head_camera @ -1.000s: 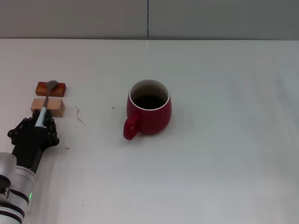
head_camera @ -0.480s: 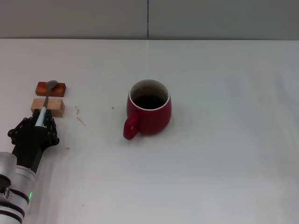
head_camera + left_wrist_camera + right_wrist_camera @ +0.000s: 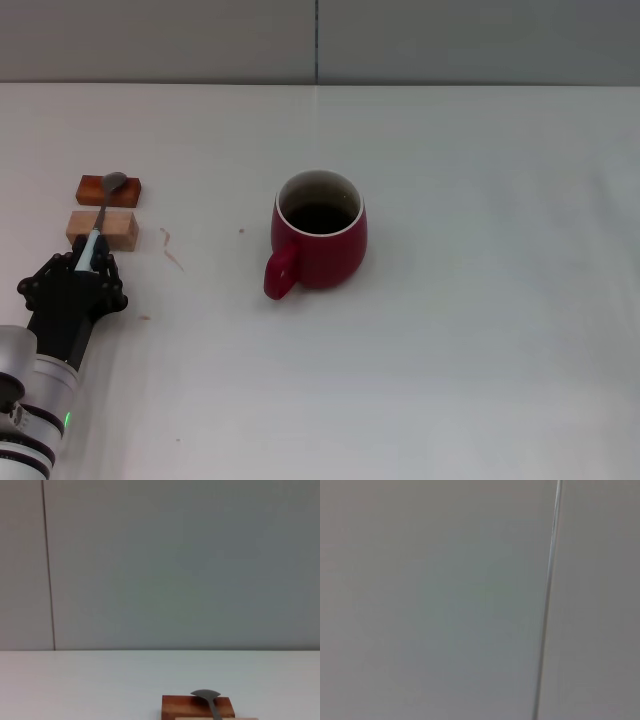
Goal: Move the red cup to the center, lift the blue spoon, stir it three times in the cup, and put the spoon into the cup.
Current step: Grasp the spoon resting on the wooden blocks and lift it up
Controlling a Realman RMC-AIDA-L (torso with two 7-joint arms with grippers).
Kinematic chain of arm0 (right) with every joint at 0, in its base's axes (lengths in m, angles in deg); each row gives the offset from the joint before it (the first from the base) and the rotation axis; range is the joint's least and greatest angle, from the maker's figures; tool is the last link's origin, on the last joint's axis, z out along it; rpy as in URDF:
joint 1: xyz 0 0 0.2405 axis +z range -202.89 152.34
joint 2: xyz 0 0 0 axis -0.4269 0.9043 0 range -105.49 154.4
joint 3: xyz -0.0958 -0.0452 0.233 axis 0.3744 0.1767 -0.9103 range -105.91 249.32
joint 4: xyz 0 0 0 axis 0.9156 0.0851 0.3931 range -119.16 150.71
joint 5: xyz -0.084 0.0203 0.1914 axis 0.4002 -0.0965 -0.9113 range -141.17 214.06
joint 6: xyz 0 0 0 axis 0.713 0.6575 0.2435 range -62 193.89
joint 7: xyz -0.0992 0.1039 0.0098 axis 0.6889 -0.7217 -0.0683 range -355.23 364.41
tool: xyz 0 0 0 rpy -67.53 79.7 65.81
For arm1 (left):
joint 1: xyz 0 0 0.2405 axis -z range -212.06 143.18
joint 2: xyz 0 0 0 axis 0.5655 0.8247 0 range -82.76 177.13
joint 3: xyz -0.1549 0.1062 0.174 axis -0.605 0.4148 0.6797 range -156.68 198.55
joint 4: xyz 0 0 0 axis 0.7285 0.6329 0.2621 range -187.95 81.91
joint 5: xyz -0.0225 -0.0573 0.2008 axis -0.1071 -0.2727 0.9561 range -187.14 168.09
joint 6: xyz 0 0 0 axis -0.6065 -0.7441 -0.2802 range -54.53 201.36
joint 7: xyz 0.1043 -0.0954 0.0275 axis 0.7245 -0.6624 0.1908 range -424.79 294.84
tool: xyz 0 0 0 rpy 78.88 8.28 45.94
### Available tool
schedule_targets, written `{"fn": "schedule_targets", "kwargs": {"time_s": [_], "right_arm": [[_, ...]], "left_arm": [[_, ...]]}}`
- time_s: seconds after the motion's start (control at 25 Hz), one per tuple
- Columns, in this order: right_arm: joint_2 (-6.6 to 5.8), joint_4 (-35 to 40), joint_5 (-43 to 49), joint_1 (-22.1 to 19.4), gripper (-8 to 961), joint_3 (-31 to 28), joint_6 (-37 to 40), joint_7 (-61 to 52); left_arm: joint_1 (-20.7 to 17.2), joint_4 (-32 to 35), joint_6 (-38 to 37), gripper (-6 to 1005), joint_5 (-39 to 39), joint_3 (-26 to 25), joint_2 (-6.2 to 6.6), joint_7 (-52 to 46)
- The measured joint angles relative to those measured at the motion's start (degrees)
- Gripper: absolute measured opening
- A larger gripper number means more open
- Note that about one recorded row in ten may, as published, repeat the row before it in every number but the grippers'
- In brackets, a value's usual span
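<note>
Nothing has shifted: left hand clamps the slim blue spoon across two wooden blocks.

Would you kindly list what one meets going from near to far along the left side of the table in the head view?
Left gripper → blue spoon, its handle end at the gripper → tan block → red block under the spoon's bowl.
</note>
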State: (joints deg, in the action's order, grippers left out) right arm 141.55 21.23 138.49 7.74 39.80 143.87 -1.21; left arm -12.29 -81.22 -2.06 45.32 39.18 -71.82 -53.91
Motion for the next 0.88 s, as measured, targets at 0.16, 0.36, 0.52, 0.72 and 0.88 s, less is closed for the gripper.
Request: {"fn": "schedule_targets", "kwargs": {"time_s": [0.16,0.36,0.52,0.72,0.88], "right_arm": [[0.05,0.1,0.0,-0.1,762,0.0,0.1,0.0],[0.12,0.1,0.1,-0.2,762,0.0,0.2,0.0],[0.15,0.2,0.1,-0.2,761,0.0,0.2,0.0],[0.15,0.2,0.1,-0.2,761,0.0,0.2,0.0],[0.21,0.2,0.0,-0.2,762,0.0,0.2,0.0]], "left_arm": [[0.0,0.0,0.0,169,0.0,0.0,0.00,0.1],[0.0,0.0,0.0,162,0.0,0.0,0.00,0.2],[0.0,0.0,0.0,162,0.0,0.0,0.00,0.2],[-0.2,-0.1,0.1,163,0.0,-0.7,-0.02,0.2],[-0.3,-0.1,-0.2,162,0.0,-0.8,-0.06,-0.1]]}}
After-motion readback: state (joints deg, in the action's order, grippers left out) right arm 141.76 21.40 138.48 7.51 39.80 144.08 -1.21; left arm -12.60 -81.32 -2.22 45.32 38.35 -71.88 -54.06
